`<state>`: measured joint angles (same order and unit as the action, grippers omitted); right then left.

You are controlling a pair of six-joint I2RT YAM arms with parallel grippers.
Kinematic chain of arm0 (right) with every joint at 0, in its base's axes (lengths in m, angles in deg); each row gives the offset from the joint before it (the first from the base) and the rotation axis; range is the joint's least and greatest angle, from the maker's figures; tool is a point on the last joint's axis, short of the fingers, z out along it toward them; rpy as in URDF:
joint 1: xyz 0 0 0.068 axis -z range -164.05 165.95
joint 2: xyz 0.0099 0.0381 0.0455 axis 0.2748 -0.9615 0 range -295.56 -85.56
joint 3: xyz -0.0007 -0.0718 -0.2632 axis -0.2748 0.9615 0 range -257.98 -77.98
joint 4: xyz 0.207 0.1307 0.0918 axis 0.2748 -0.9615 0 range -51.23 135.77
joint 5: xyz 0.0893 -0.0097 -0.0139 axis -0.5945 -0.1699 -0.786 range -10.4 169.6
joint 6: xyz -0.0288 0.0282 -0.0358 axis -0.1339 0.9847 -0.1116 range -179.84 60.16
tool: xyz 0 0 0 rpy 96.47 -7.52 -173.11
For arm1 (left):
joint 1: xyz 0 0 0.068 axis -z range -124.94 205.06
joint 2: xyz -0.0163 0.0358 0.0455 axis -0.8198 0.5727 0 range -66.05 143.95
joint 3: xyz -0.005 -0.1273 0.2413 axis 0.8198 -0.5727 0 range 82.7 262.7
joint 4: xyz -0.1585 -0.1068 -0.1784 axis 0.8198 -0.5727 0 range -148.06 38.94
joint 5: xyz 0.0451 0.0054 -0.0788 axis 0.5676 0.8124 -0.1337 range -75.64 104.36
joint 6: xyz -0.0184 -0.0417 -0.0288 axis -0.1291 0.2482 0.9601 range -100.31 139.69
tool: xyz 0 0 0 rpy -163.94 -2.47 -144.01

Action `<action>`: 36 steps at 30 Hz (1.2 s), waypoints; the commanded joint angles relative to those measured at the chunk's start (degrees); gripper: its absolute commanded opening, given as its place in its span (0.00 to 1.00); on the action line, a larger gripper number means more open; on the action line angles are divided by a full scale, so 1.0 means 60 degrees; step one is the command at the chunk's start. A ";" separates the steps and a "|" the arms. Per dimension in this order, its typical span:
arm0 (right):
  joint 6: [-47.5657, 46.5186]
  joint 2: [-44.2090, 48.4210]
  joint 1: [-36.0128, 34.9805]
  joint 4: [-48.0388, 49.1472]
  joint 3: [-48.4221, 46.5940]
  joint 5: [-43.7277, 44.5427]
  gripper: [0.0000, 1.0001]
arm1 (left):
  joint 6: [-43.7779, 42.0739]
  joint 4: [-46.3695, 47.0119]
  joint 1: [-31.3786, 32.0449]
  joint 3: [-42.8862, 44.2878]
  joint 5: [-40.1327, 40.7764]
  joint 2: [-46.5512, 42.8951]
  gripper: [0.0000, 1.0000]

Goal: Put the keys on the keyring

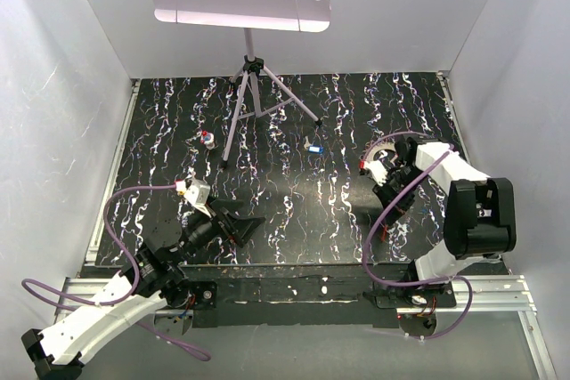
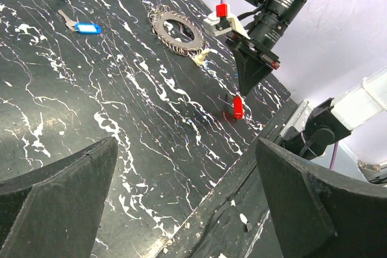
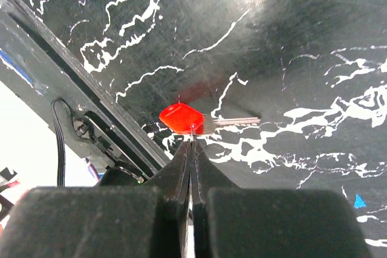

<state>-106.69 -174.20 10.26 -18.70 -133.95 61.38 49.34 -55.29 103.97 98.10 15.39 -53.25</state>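
Keyring (image 2: pixel 176 30) shows in left wrist view; right hand (image 3: pixel 191 142) pinches red key (image 3: pixel 181 118).

The top camera looks down on the whole table (image 1: pixel 338 206) from behind. The left wrist camera looks low across it; the right wrist camera sits close above the red key (image 3: pixel 181 118), which both wrist views show.

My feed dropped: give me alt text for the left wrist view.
The right hand, shut, pinches a red key just above the black marbled table. Behind it lies the keyring, with a blue key farther left; the open left hand frames the foreground.
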 commanded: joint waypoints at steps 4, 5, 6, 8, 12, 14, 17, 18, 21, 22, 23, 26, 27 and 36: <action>0.0498 -0.0797 -0.0179 0.0197 -0.0721 -0.0743 0.01 | -0.0093 0.0412 -0.0036 -0.0091 0.0061 0.0182 0.98; 0.0571 -0.0885 -0.0208 0.0285 -0.0765 -0.0743 0.01 | -0.0093 0.0397 -0.0036 -0.0091 0.0061 0.0182 0.98; 0.0616 -0.0958 -0.0237 0.0373 -0.0765 -0.0758 0.01 | -0.0093 0.0412 -0.0036 -0.0091 0.0061 0.0167 0.98; 0.0747 -0.1163 -0.0296 0.0461 -0.0867 -0.0772 0.01 | -0.0093 0.0412 -0.0021 -0.0105 0.0076 0.0167 0.98; 0.0923 -0.1500 -0.0369 0.0549 -0.1102 -0.0787 0.01 | -0.0108 0.0456 -0.0036 -0.0135 0.0090 0.0152 0.98; 0.0982 -0.1618 -0.0413 0.0564 -0.1219 -0.0831 0.01 | -0.0108 0.0456 -0.0036 -0.0149 0.0076 0.0167 0.98; 0.1070 -0.1779 -0.0457 0.0579 -0.1380 -0.0845 0.01 | -0.0122 0.0500 -0.0036 -0.0149 0.0091 0.0181 0.98; 0.1114 -0.1852 -0.0472 0.0593 -0.1439 -0.0846 0.01 | -0.0122 0.0500 -0.0036 -0.0149 0.0091 0.0182 0.98; 0.1216 -0.2057 -0.0560 0.0651 -0.1600 -0.0831 0.01 | -0.0122 0.0500 -0.0036 -0.0149 0.0076 0.0211 0.98; 0.1246 -0.2101 -0.0589 0.0681 -0.1644 -0.0831 0.01 | -0.0122 0.0500 -0.0036 -0.0149 0.0105 0.0196 0.98; 0.1304 -0.2160 -0.0618 0.0710 -0.1688 -0.0816 0.01 | -0.0137 0.0500 -0.0021 -0.0149 0.0105 0.0196 0.98; 0.1450 -0.2321 -0.0721 0.0827 -0.1776 -0.0758 0.01 | -0.0137 0.0485 -0.0036 -0.0135 0.0105 0.0196 0.98; 0.1480 -0.2379 -0.0750 0.0871 -0.1805 -0.0743 0.01 | -0.0137 0.0471 -0.0036 -0.0135 0.0105 0.0196 0.98; 0.1685 -0.2658 -0.0955 0.1047 -0.2025 -0.0801 0.01 | -0.0137 0.0456 -0.0036 -0.0120 0.0120 0.0182 0.98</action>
<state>-97.51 -189.39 5.08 -12.97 -144.00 57.77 49.28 -52.78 103.97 97.53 15.44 -52.37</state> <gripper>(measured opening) 0.022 0.982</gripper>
